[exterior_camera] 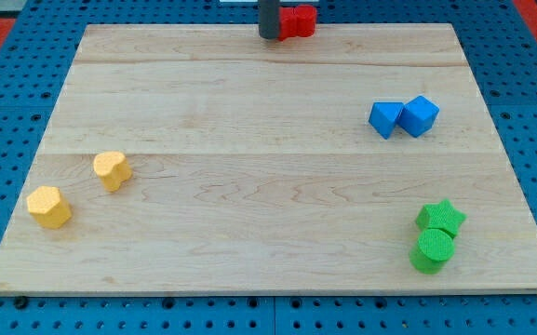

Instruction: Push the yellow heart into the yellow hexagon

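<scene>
The yellow heart [112, 170] lies on the wooden board [268, 186] at the view's left. The yellow hexagon [49, 207] sits below and to the left of it, a short gap apart. My tip [270, 35] is at the view's top centre, at the board's top edge, touching the left side of a red block [298, 20]. It is far from both yellow blocks.
A blue triangle [385, 118] and a blue cube [419, 115] touch at the view's right. A green star [441, 218] and a green cylinder [433, 251] touch at the bottom right. Blue pegboard surrounds the board.
</scene>
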Tool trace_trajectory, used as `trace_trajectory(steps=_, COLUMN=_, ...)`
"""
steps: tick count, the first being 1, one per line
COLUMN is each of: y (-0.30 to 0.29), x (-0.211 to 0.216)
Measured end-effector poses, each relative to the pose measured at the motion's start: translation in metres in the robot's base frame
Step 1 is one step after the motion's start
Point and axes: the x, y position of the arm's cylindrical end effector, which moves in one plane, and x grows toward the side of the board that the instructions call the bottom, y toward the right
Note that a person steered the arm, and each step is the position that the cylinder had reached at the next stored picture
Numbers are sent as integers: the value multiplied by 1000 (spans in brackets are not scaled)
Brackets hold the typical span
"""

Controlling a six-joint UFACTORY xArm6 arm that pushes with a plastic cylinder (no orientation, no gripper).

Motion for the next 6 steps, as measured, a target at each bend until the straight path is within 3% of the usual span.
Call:
trace_trajectory(steps=1, y=17, x=50)
trace_trajectory(steps=2, y=32, x=64)
trace_trajectory(steps=3, y=116, x=34)
trace_trajectory(steps=4, y=167, x=-29)
trace_trajectory(steps=6, y=153, x=-31)
